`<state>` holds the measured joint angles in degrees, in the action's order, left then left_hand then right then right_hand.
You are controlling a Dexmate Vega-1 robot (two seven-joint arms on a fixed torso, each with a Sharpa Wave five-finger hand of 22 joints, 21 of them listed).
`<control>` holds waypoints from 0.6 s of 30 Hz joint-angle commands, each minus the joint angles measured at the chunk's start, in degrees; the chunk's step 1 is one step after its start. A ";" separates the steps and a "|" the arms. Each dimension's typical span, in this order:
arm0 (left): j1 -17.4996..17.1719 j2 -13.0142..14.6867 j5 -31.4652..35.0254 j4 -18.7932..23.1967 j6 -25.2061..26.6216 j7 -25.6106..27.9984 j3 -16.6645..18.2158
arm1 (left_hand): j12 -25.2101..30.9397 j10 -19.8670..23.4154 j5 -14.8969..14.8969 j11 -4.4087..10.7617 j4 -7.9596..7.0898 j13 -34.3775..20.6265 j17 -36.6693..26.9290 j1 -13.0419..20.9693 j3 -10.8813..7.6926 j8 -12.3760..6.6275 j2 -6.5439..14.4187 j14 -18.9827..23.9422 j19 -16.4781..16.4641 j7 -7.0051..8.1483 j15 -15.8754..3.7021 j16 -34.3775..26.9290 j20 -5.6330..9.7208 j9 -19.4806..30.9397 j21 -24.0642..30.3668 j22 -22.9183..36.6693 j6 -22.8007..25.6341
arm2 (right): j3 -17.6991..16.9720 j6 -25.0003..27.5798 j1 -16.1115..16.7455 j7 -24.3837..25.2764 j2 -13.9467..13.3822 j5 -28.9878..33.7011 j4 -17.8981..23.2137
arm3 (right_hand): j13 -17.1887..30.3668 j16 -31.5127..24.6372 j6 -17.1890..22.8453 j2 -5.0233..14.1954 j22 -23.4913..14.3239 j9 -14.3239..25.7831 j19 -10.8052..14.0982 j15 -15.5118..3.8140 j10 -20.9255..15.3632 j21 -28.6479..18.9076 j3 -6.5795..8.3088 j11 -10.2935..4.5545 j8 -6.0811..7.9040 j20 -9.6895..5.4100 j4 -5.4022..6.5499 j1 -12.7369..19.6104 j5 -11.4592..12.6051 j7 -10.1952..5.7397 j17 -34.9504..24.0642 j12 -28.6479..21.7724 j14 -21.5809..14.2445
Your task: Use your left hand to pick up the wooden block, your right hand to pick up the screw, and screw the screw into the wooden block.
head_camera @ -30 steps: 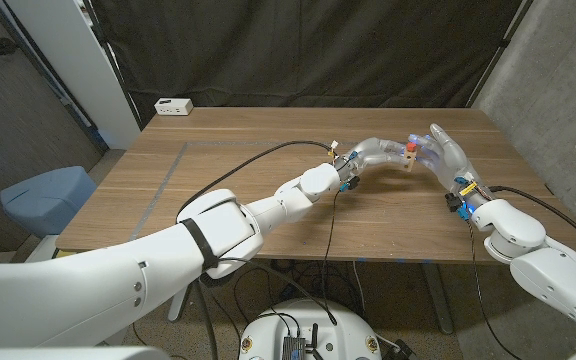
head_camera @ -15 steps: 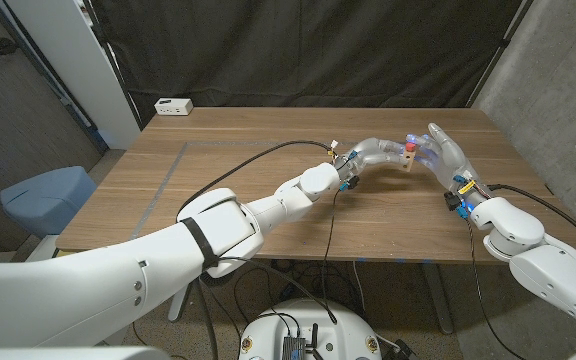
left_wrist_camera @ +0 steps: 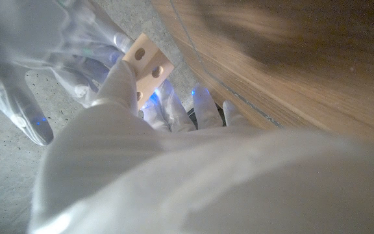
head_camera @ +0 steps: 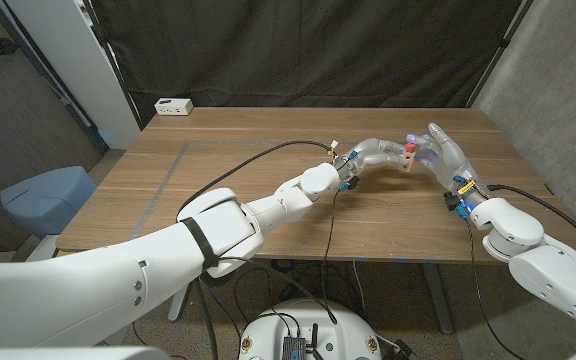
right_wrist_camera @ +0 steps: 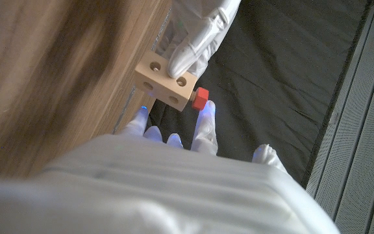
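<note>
My left hand [head_camera: 376, 152] holds the pale wooden block [head_camera: 408, 160] well above the table at the far right. The block [right_wrist_camera: 164, 81] has round holes in its faces, and the red screw [right_wrist_camera: 200, 98] sticks out of one end. A left fingertip [right_wrist_camera: 197, 39] presses on the block. My right hand [head_camera: 444, 150] stands right beside it with fingers spread, and one fingertip [right_wrist_camera: 206, 120] touches the red screw head. In the left wrist view the block [left_wrist_camera: 147, 65] sits between my left hand [left_wrist_camera: 119, 97] and the right hand [left_wrist_camera: 41, 58].
A white power strip [head_camera: 174, 106] lies at the table's far left corner. A black cable [head_camera: 268, 153] trails along my left arm over the wooden table [head_camera: 218, 190]. The right table edge runs close behind my right hand.
</note>
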<state>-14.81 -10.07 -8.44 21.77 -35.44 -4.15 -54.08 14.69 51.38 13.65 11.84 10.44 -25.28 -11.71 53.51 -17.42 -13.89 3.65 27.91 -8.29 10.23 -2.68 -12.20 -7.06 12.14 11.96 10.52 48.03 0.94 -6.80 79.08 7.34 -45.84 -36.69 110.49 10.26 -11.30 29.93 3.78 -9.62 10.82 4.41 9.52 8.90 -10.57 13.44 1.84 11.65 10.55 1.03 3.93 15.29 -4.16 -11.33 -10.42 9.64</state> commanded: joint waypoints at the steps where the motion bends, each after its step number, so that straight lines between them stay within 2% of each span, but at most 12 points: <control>1: 0.36 -0.13 0.02 -0.17 0.69 0.02 -0.24 | 0.93 0.58 0.20 0.26 -1.62 -8.04 -0.21 0.23 -2.20 -0.59 1.70 0.71 -0.24 -1.89 -3.13 0.02 0.34 0.15 0.08 0.14 5.82 | 0.53 -0.69 -1.21 0.02 0.32 0.21 -0.96 | 0.13 -0.20 -0.72 0.33 -0.17 0.14 0.44 0.11 -0.08 -0.36 0.05 -0.02 -0.39 0.30 0.24 -0.34 0.39 -0.56 -0.17 -0.46 1.41; 8: 0.57 -0.30 -0.24 -0.30 1.35 -0.12 -0.38 | 0.94 0.59 0.21 0.24 -1.59 -8.05 -0.22 0.29 -2.19 -0.57 1.69 0.66 -0.22 -1.85 -3.15 0.02 0.37 0.15 0.07 0.14 5.78 | 0.55 0.00 -1.38 0.32 0.00 0.05 -0.93 | 0.14 -0.14 -2.65 0.24 -0.17 0.16 0.30 0.13 0.54 -0.30 0.02 0.47 -1.05 0.37 0.20 -0.26 0.46 -1.29 -0.15 -0.26 1.58; 18: 0.73 -0.22 -0.42 -0.32 1.45 -0.18 -0.51 | 0.91 0.50 0.20 0.28 -1.58 -8.05 -0.21 0.31 -2.16 -0.60 1.67 0.68 -0.23 -1.87 -3.17 0.00 0.39 0.15 0.07 0.14 5.85 | 0.76 2.04 -1.70 0.14 -0.88 -0.90 -0.82 | 0.15 0.00 -4.28 0.04 -0.18 0.17 0.05 0.33 1.19 -0.22 -0.09 0.90 -1.41 0.65 0.16 -0.25 0.51 -1.34 -0.15 -0.11 2.01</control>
<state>-14.48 -10.16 -8.70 21.63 -34.27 -4.20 -54.26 14.69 51.37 13.45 11.86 10.44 -25.28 -11.84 53.51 -17.42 -13.89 3.65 27.91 -8.29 10.23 -2.68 -12.20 -7.05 12.09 11.96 10.52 48.03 1.44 -7.22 77.84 7.43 -46.02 -36.56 109.76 10.26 -11.30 26.07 3.78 -9.62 10.81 4.41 9.52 9.74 -10.57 13.44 2.68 10.37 10.56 1.03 3.94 15.29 -5.33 -11.33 -10.41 9.63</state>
